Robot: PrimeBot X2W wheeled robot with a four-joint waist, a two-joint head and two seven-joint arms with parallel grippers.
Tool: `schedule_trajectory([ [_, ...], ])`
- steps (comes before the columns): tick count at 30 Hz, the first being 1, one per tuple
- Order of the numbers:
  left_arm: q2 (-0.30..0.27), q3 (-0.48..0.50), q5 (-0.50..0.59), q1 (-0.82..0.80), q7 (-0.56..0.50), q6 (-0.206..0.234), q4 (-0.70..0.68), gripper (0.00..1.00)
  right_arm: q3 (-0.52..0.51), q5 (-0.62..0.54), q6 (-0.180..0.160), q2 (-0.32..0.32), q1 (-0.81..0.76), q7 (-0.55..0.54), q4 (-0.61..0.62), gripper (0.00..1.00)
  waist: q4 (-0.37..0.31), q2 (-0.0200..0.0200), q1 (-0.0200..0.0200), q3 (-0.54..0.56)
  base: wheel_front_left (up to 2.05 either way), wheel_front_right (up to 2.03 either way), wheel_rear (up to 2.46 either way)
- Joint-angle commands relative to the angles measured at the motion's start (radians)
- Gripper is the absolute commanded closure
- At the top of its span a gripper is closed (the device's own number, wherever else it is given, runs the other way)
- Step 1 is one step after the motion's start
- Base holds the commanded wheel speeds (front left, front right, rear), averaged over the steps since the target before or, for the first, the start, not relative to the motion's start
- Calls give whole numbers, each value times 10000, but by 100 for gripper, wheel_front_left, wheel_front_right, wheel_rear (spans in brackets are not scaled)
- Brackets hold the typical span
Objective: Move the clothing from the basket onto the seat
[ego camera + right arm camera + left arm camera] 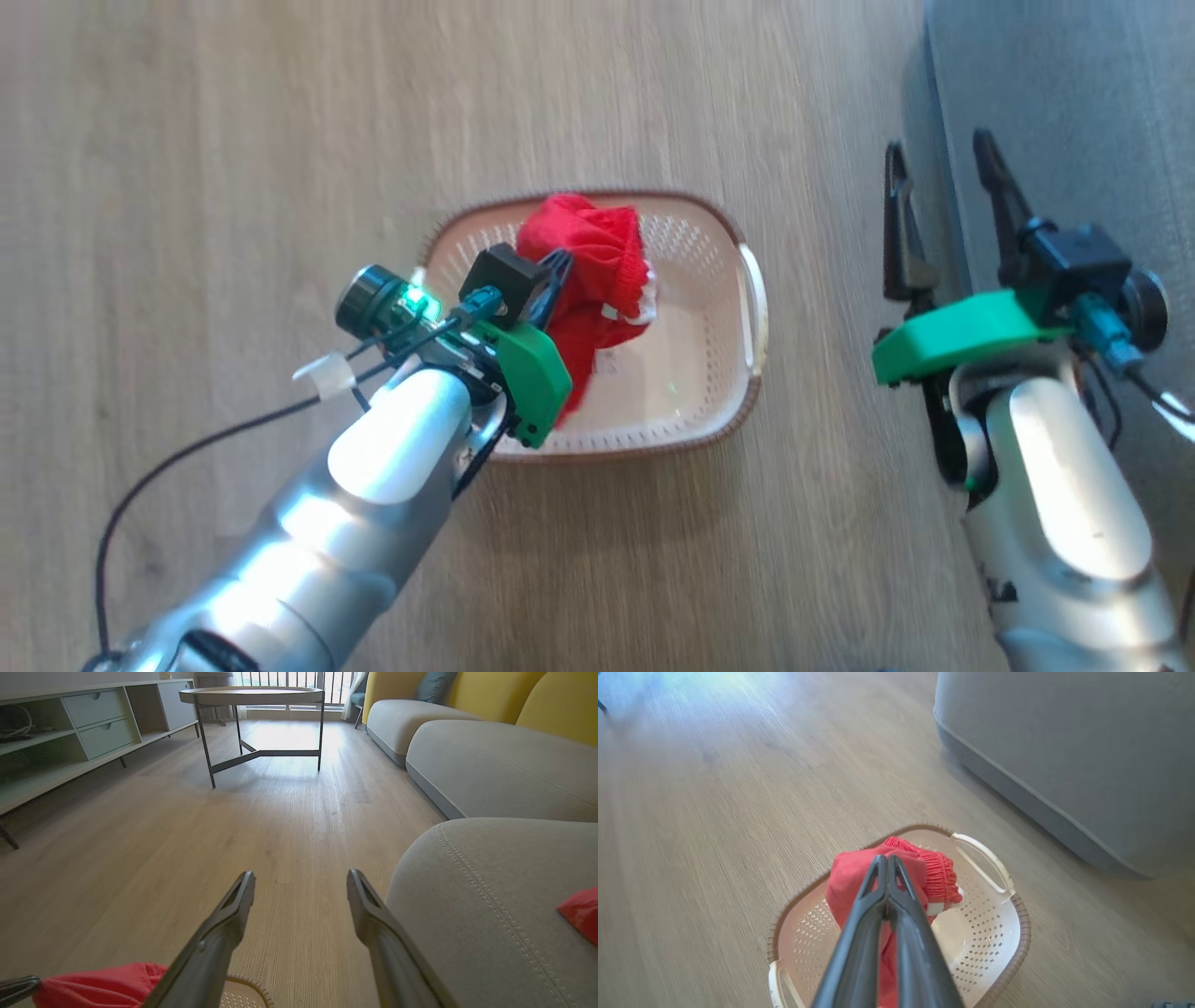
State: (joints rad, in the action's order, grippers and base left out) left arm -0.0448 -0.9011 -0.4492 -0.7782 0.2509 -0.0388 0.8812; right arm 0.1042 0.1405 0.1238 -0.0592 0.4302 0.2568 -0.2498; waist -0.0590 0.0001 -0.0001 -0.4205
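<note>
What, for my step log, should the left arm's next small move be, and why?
Probably raise the red garment a little higher before carrying it across. The left gripper is shut on it, but its tail hangs down over the basket, so it may not clear the rim. The seat lies to the robot's right, beside the open right gripper.

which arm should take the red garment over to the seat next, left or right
Left. The left gripper is shut on the red garment, which hangs over the basket, so it likely only needs to swing to the seat. The right gripper is open and empty beside the seat.
</note>
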Motion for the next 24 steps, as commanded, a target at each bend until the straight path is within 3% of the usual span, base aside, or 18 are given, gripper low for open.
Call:
schedule_trajectory([
  [1,-59,375,-30,-5,106,67,-389,100,155,-57,69,54,-169,49,239,0,423,-1,1,701,0,0,0],
  [13,-239,2009,103,931,108,189,-2316,100,373,138,69,-47,-969,49,-298,0,787,-1,1,2398,0,0,0],
  [24,-263,2809,125,1017,108,97,-3283,100,695,360,69,-21,-1578,49,-629,0,801,-1,1,3384,0,0,0],
])
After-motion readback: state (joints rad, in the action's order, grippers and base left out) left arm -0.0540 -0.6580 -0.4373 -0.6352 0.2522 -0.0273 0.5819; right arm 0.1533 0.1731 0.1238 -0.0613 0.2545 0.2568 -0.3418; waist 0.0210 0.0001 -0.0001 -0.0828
